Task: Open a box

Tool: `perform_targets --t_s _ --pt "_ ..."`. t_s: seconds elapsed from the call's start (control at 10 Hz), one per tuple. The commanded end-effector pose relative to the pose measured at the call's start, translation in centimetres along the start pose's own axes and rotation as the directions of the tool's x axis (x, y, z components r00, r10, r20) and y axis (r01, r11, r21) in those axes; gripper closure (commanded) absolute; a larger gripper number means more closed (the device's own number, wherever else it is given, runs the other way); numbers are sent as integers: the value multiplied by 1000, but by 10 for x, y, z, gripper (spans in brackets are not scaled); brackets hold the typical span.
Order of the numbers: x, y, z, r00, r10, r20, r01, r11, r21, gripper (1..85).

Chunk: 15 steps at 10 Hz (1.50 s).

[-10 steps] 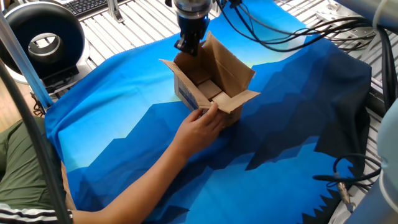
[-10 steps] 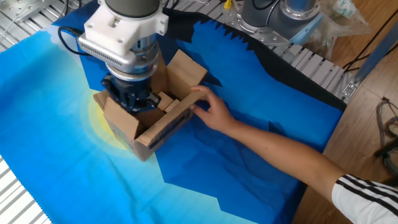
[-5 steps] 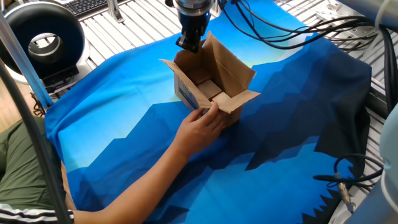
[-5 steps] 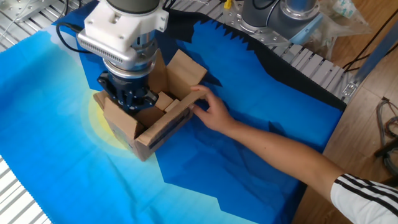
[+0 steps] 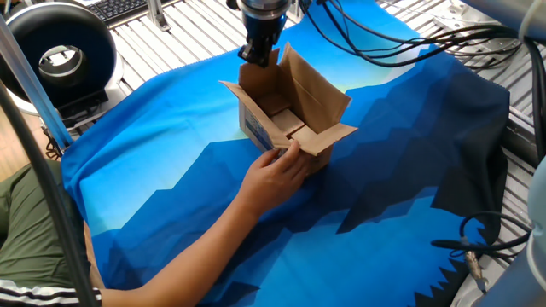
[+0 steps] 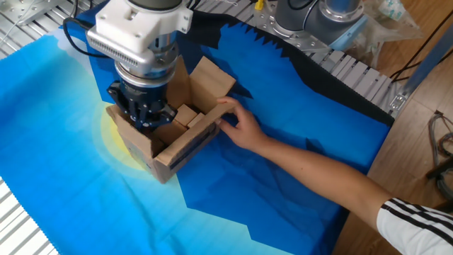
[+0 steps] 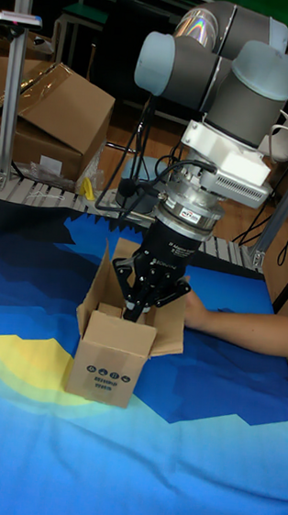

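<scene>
The box (image 5: pixel 294 119) is a small brown carton standing on the blue cloth with its top flaps folded out and its inside showing. Its printed side shows in the tall fixed view on the box (image 7: pixel 110 365). My gripper (image 5: pixel 257 56) hangs over the far flap with its fingers drawn together; it also shows over the box's left edge as the gripper (image 6: pixel 140 117) and above the opening as the gripper (image 7: pixel 136 310). Whether cardboard is pinched between the fingertips is not visible. A person's hand (image 5: pixel 277 170) holds the near wall of the box (image 6: pixel 166 149).
The person's forearm (image 6: pixel 311 166) reaches across the cloth (image 5: pixel 171 170) from the near side. A black round device (image 5: pixel 60 51) stands at the back left. Cables (image 5: pixel 409 43) trail over the cloth's far right. A large carton (image 7: pixel 45 112) sits behind the table.
My gripper has barely moved and is still at the far flap. The box and the person's hand have stayed put.
</scene>
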<state>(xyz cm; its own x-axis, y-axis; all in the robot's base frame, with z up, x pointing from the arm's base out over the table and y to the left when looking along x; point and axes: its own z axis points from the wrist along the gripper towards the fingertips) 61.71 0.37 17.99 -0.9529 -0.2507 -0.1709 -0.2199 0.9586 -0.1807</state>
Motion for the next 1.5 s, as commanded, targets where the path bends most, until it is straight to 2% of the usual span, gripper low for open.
perform_targets --t_s 0.0,0.1,0.3,0.4,0.5,0.6,0.8,1.0,1.4 --pt "-5 2 -1 999 41 19 -40 999 -13 843" --pt "-8 9 -1 999 35 29 -34 999 -40 843" --pt "-23 12 10 999 26 23 -25 998 -57 843" --pt "-31 9 16 1000 15 19 -14 999 -49 843" --pt "-39 12 24 1000 10 23 -9 998 -60 843" --pt "-45 11 30 1000 -2 23 3 998 -56 843" --pt "-60 5 35 999 -32 23 33 998 -49 843" --pt "-70 3 44 999 -44 30 45 997 -55 843" --pt "-86 6 73 997 -57 53 60 997 -56 843"
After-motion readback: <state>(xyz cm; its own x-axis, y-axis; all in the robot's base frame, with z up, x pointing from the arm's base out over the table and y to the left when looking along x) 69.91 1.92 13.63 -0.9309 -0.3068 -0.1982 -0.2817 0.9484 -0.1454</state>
